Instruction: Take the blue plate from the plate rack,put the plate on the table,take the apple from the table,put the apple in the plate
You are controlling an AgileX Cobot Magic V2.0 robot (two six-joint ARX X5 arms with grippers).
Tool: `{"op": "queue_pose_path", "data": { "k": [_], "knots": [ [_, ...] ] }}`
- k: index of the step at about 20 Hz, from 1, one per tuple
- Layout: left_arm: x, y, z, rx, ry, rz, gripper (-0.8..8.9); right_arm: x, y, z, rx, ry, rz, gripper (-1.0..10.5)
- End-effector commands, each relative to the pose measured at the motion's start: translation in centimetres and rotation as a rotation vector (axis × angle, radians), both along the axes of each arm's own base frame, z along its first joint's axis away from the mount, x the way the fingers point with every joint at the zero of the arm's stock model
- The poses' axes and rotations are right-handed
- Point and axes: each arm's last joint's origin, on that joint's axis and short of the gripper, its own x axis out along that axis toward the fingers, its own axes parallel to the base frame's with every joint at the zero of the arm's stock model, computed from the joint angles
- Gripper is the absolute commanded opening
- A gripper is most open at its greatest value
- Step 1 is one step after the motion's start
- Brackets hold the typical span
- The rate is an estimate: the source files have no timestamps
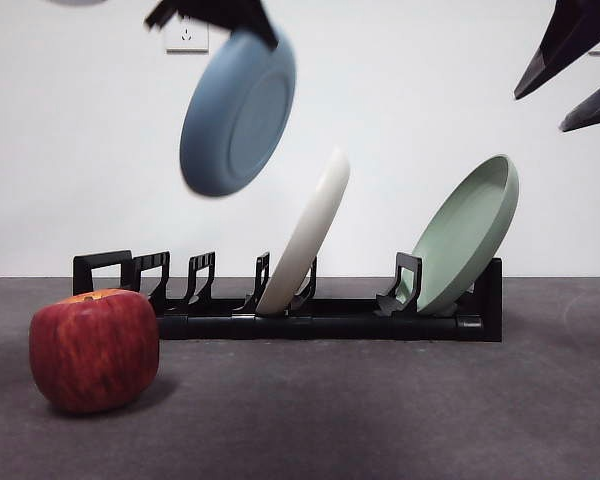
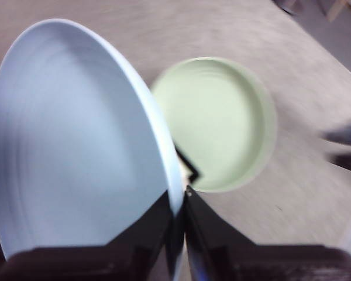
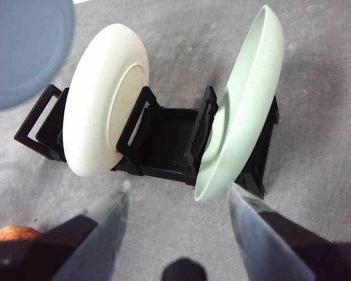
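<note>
The blue plate [image 1: 238, 110] hangs tilted in the air above the left part of the plate rack [image 1: 330, 325], clear of its slots. My left gripper [image 1: 250, 22] is shut on the plate's upper rim; the left wrist view shows the plate [image 2: 76, 146] pinched between the jaws of that gripper [image 2: 180, 199]. On the table [image 1: 380, 420], in front of the rack's left end, rests the red apple [image 1: 95, 350]. High at the right, my right gripper [image 1: 540, 113] waits open and holds nothing. Its wrist view looks down past the open gripper [image 3: 179, 190] on the rack [image 3: 164, 140], the apple's edge [image 3: 14, 233] and the blue plate [image 3: 26, 50].
A cream-white plate [image 1: 305, 235] leans in the rack's middle slots. A sage-green plate [image 1: 465, 235] leans at the rack's right end. A wall with a socket [image 1: 185, 35] stands behind the table.
</note>
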Motion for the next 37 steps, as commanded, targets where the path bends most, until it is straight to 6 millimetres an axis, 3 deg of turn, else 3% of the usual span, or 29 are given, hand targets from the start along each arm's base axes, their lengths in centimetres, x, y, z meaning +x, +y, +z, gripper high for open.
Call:
{"op": "queue_pose_path", "data": {
  "k": [1, 5, 10, 14, 18, 23, 25, 34, 37],
  "knots": [
    [-2.5, -0.9, 1.3, 0.052, -0.042, -0.11, -0.08, 0.1, 0.0, 0.1, -0.007, -0.011, 0.003, 2.8],
    [-7.2, -2.3, 2.1, 0.202, -0.042, -0.195, -0.08, 0.1, -0.2, 0.2, -0.007, -0.014, -0.009, 2.8],
    [-13.3, -6.9, 0.4, 0.437, -0.051, -0.295, -0.08, -0.1, -1.5, 0.9, -0.006, -0.02, -0.066, 2.8],
    [-18.6, -11.1, -2.6, 0.514, -0.119, -0.352, -0.08, -0.5, -3.0, 2.2, -0.006, -0.046, -0.137, 2.8],
    [-21.9, -13.7, -7.5, 0.53, -0.187, -0.347, -0.08, -1.2, -3.8, 3.2, -0.007, -0.085, -0.177, 2.8],
    [-21.7, -14.6, -14.4, 0.549, -0.216, -0.304, -0.08, -1.8, -3.8, 3.4, -0.006, -0.086, -0.179, 2.8],
    [-21.0, -14.4, -16.2, 0.578, -0.192, -0.298, -0.08, -1.9, -3.8, 3.3, -0.006, -0.071, -0.179, 2.8],
    [-19.5, -15.5, -21.3, 0.689, -0.114, -0.324, -0.08, -2.2, -3.7, 2.9, 0.0, -0.017, -0.175, 2.8],
    [-19.6, -15.6, -21.5, 0.673, -0.086, -0.35, 0.09, -2.3, -3.7, 2.7, 0.0, 0.004, -0.174, 2.8]
  ]
}}
